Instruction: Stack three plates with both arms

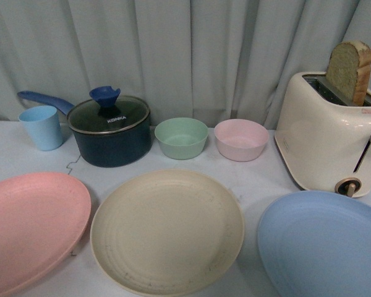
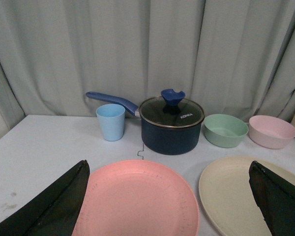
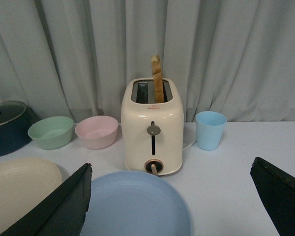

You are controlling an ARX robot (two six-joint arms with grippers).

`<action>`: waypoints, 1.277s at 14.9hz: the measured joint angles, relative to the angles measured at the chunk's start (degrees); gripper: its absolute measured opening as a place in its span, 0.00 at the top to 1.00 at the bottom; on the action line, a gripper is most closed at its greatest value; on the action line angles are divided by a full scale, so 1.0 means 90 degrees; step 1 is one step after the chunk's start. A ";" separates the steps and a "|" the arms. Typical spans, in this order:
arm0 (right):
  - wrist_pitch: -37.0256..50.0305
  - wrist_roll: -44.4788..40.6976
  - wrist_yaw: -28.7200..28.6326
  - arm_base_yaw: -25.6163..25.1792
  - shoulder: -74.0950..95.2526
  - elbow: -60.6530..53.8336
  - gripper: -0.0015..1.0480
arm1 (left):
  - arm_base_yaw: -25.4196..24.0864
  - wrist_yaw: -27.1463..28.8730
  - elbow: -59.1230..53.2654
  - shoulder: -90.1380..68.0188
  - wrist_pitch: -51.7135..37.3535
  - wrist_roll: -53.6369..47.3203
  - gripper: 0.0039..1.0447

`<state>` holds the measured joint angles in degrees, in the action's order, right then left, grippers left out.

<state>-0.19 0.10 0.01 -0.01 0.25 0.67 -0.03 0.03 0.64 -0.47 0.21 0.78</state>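
Observation:
Three plates lie side by side along the table's near edge: a pink plate (image 1: 31, 229) on the left, a cream plate (image 1: 167, 232) in the middle, a light blue plate (image 1: 324, 244) on the right. None rests on another. No arm shows in the front view. My left gripper (image 2: 169, 196) hangs open above the pink plate (image 2: 137, 201), with the cream plate (image 2: 236, 196) under one finger. Over the blue plate (image 3: 132, 206) my right gripper (image 3: 169, 199) stands open, holding nothing.
Behind the plates stand a blue cup (image 1: 42, 127), a dark lidded saucepan (image 1: 111, 130), a green bowl (image 1: 181, 137) and a pink bowl (image 1: 240, 139). A cream toaster (image 1: 331, 139) with a bread slice stands at the right. Another blue cup (image 3: 210, 129) sits beside the toaster.

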 joint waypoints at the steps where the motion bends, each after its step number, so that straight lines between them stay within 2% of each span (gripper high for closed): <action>1: 0.0000 0.0000 0.0000 0.0000 0.0000 0.0000 0.06 | 0.0000 0.0000 0.0000 0.0000 0.0000 0.0000 0.06; 19: -0.0002 0.0000 0.0000 0.0000 0.0000 0.0000 0.06 | 0.0000 0.0000 0.0000 0.0000 0.0000 0.0000 0.06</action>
<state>-0.21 0.10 0.01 -0.01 0.25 0.67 -0.03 0.03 0.64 -0.47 0.21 0.78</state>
